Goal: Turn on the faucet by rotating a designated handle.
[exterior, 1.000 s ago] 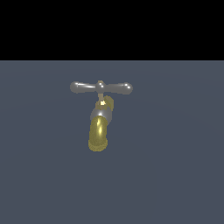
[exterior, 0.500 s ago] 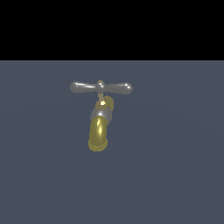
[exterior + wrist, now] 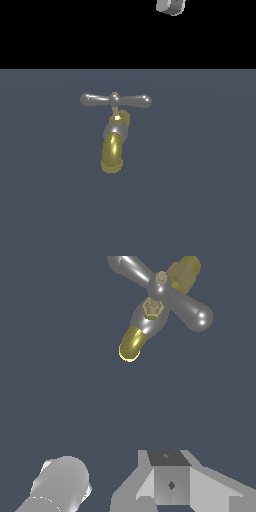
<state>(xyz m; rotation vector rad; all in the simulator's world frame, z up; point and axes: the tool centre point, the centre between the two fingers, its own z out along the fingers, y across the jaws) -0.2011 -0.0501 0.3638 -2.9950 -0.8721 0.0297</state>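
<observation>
The faucet (image 3: 113,150) stands in the middle of the exterior view, its golden-brass spout curving down toward the camera below a silver-grey collar. The handle (image 3: 116,100), a glossy grey crossbar with bulbous ends, lies level on a small brass stem above it. A grey part of my arm (image 3: 171,6) shows at the top edge, far above the handle and toward the exterior view's right. In the wrist view the faucet (image 3: 134,342) and handle (image 3: 161,292) lie well ahead of my gripper (image 3: 169,457), which touches nothing. Only one grey finger block shows, so the jaws' state is unclear.
The faucet stands on a flat dark blue-grey surface (image 3: 200,190) that ends at a black background. A pale grey cylinder (image 3: 59,487), part of the robot, sits beside the finger block in the wrist view.
A grey part of my arm has come into the exterior view at the top edge. The faucet and handle have not moved.
</observation>
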